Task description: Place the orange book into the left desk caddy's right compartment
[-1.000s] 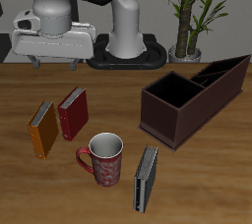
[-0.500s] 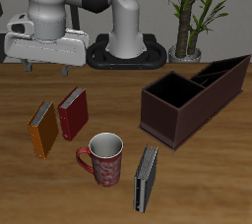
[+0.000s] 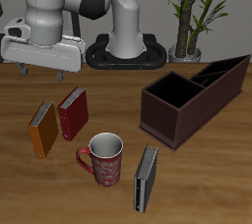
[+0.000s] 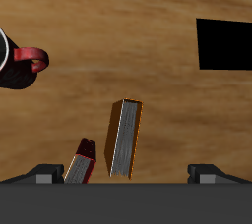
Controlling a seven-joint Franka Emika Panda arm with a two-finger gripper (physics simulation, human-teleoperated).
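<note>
Spanning wood table (image 3: pixel 197 184), potted plant (image 3: pixel 193 12) behind

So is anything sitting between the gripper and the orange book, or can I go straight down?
Nothing visible blocks it. The gripper hangs above and behind the orange book, which stands free on the table. The dark red book stands close beside it, so the fingers have little room on that side.

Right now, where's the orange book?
The orange book stands on the table beside the dark red book, behind the red mug in the exterior view, far from the desk caddy.
</note>
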